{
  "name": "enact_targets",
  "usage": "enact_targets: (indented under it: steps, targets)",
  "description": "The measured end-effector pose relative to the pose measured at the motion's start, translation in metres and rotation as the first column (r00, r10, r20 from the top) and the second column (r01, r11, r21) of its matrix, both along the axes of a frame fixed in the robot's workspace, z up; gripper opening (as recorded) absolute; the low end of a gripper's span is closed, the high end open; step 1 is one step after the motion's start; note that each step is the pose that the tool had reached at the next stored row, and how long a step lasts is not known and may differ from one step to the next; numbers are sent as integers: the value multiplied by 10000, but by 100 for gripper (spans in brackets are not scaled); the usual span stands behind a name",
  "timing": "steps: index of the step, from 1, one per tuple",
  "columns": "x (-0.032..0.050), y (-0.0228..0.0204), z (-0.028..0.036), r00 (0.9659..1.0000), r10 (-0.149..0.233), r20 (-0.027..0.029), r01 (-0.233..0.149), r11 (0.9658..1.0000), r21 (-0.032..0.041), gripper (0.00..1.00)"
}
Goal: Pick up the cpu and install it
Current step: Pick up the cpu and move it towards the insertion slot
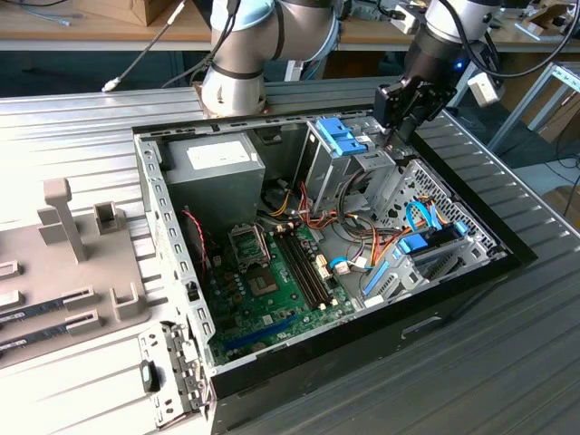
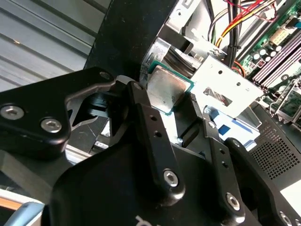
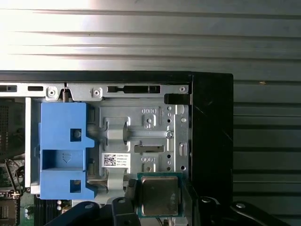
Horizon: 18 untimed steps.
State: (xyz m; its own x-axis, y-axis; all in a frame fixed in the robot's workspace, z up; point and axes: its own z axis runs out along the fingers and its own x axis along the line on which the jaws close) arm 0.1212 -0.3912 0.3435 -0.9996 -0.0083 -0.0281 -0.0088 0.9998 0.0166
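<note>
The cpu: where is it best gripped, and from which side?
Grip the cpu by two opposite green-rimmed edges, coming from the side facing its flat metal lid: it is a thin square plate. The pincer clasps it so here.

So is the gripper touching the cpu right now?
Touching. In the first wrist view the fingers press against opposite edges of the cpu, with no gap.
</note>
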Motion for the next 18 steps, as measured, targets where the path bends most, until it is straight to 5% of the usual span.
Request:
enact_targets:
  steps: [5, 11, 18]
  targets:
    - [42, 1, -1, 10000, 2, 2, -2, 10000, 17, 47]
    - [-12, -5, 63, 10000, -18, 13, 18, 9999, 102, 47]
    - [-84, -16, 68, 10000, -35, 13, 35, 9999, 139, 47]
